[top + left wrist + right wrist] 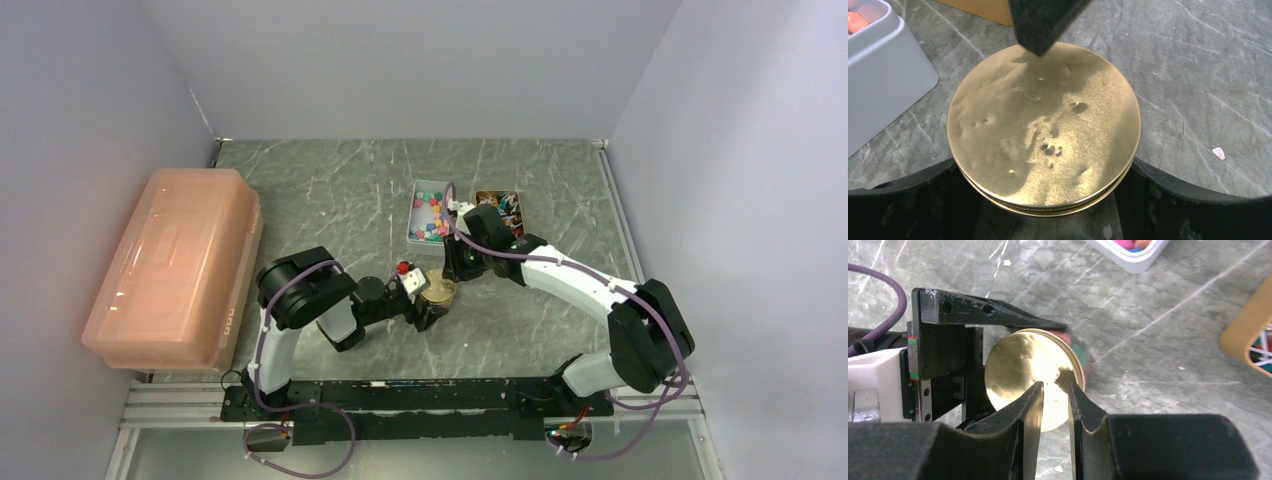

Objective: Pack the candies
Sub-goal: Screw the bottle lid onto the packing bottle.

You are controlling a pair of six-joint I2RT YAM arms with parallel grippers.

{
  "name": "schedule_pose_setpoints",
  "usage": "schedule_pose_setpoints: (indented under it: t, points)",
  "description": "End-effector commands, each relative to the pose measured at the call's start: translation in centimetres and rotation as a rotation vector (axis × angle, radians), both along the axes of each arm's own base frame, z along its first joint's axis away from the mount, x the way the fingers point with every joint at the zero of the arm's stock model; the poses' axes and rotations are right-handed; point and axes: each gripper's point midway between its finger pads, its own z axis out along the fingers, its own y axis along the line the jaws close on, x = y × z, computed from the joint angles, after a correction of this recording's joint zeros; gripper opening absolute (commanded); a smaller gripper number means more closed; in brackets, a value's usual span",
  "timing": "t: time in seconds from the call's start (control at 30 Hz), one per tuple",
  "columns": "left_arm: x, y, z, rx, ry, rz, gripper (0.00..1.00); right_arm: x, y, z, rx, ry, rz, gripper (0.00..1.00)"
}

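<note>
At tabletop (330, 190) centre, left claw (426, 300) grasps the clear glass jar (1083, 354); small multicoloured candies (430, 212) fill the white rectangular tray (413, 222) at 12 o'clock. My nearly-closed, empty right claw (1055, 386) should press the round gold metal lid (1043, 125) squarely.

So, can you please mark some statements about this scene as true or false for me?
1. The gold lid sits on the jar. True.
2. The left jaws stand on both sides of the jar. True.
3. The right jaws hold a candy. False: nothing is between them; they hang over the lid.
4. The white tray is empty. False: candies lie in it.
5. The pink box stands on the robot's right. False: on its left.
</note>
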Motion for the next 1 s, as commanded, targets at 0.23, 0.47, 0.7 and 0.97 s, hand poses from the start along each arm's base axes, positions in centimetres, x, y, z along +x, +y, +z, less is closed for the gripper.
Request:
schedule_pose_setpoints:
  t: [0.23,0.47,0.7,0.97]
  points:
    - [-2.7,2.7,-6.6,0.199,0.219,0.001,0.3,2.2,-0.3,2.1,0.013,-0.054,-0.006,0.28]
    - [-2.6,2.6,-6.8,0.205,0.225,-0.003,0.3,0.8,0.2,0.3,0.046,0.004,0.026,0.25]
    - [-2.7,2.6,-6.8,0.202,0.225,-0.004,0.29,0.9,-0.2,-0.6,0.025,0.007,0.003,0.25]
    - [-2.7,2.7,-6.7,0.204,0.225,-0.002,0.29,0.5,0.8,1.9,0.015,-0.06,0.033,0.25]
